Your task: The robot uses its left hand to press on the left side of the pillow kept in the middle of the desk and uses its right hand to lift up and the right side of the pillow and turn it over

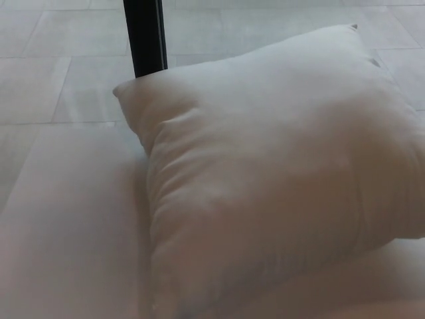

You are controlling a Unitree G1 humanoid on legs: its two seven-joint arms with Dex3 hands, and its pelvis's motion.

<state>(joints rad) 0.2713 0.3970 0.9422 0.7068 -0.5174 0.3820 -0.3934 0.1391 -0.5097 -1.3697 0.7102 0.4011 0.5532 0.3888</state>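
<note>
A large white pillow (272, 173) fills most of the head view, lying on the pale desk surface (66, 226). Its far left corner sits near a black post, and its far right corner reaches the upper right of the picture. Soft creases run down its left side. Neither of my hands shows anywhere in the picture.
A black upright post (145, 36) stands behind the pillow's far left corner. Beyond the desk lies a pale tiled floor (53, 80). The desk's bare surface spreads out to the left of the pillow.
</note>
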